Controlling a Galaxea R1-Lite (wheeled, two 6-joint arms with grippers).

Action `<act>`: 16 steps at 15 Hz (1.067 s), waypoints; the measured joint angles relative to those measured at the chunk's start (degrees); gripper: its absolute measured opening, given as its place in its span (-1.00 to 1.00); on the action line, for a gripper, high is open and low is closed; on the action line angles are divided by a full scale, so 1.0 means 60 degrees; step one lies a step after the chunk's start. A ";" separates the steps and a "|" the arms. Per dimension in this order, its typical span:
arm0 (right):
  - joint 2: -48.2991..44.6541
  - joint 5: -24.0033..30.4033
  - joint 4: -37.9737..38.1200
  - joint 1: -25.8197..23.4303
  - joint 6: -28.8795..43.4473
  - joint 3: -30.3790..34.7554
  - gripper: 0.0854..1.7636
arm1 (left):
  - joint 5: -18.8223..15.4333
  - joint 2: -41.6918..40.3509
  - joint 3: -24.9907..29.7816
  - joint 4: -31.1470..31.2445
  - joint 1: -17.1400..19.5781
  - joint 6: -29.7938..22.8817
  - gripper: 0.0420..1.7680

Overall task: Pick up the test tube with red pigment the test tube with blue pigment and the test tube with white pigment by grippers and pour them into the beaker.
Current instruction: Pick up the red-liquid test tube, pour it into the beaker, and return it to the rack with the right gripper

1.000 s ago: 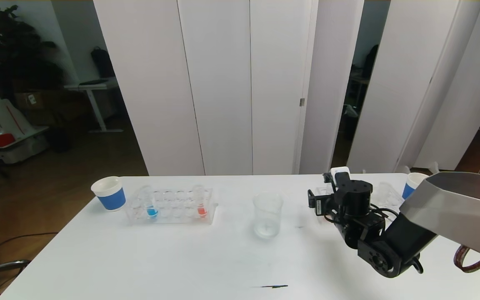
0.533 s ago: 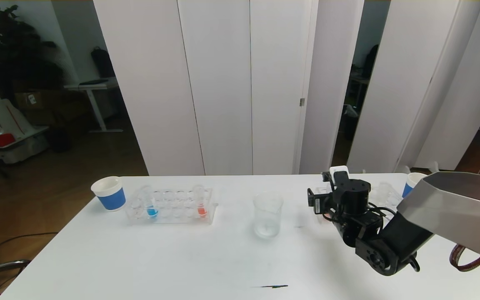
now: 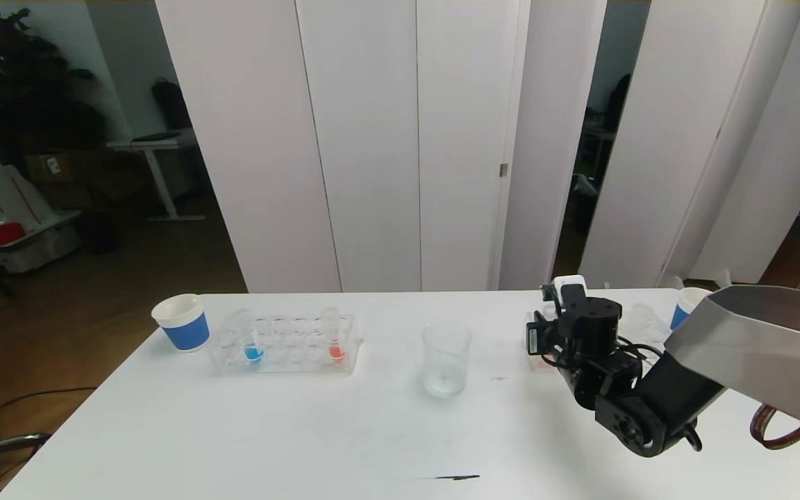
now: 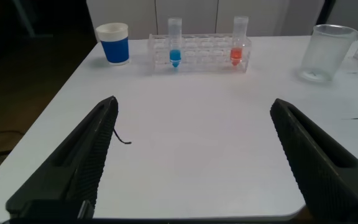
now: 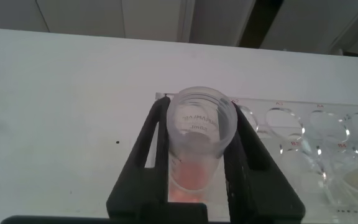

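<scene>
Right gripper (image 5: pixel 194 149) jaws pinch a red-bottomed tube (image 5: pixel 199 134), its base hidden; left gripper (image 4: pixel 194 155) jaws spread.

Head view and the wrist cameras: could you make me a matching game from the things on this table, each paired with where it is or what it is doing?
1. test tube with blue pigment
2. beaker
3. paper cup
4. right claw

A. stands alone mid-table
B. at the table's left end, beside the rack
C. upright in the rack
D. closed around the test tube with red pigment

Pairs: 1-C, 2-A, 3-B, 4-D
</scene>
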 joint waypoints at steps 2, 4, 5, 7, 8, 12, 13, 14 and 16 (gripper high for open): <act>-0.0004 -0.0004 0.0006 0.0004 0.0000 0.0000 -0.42 | 0.0000 0.0000 0.0000 0.0000 -0.0008 0.0000 0.98; -0.0012 0.0000 0.0010 0.0000 0.0000 0.0000 -0.42 | 0.0000 0.0000 0.0000 -0.0004 -0.0004 0.0000 0.98; -0.0022 -0.0004 0.0014 -0.0004 0.0004 0.0000 -0.42 | 0.0000 -0.0004 0.0000 0.0000 -0.0008 0.0000 0.98; -0.0059 0.0002 0.0018 -0.0028 -0.0008 -0.0006 -0.42 | 0.0000 0.0000 0.0000 0.0000 -0.0008 0.0000 0.98; -0.0095 0.0002 0.0024 -0.0051 -0.0018 -0.0022 -0.42 | 0.0000 -0.0004 0.0000 0.0000 -0.0004 0.0000 0.98; -0.0402 0.0069 0.0041 -0.0130 -0.0033 -0.0110 -0.42 | -0.0004 -0.0004 0.0000 0.0000 -0.0008 0.0000 0.98; -0.0492 0.0075 0.0055 -0.0142 -0.0033 -0.0130 -0.42 | -0.0004 -0.0004 0.0000 -0.0004 -0.0008 0.0000 0.98; -0.0628 0.0071 0.0183 -0.0148 -0.0037 -0.0175 -0.42 | 0.0000 0.0000 0.0000 -0.0004 -0.0008 0.0000 0.98; -0.0931 0.0006 0.0896 -0.0171 -0.0033 -0.0488 -0.42 | -0.0004 -0.0004 0.0000 -0.0004 -0.0008 0.0004 0.98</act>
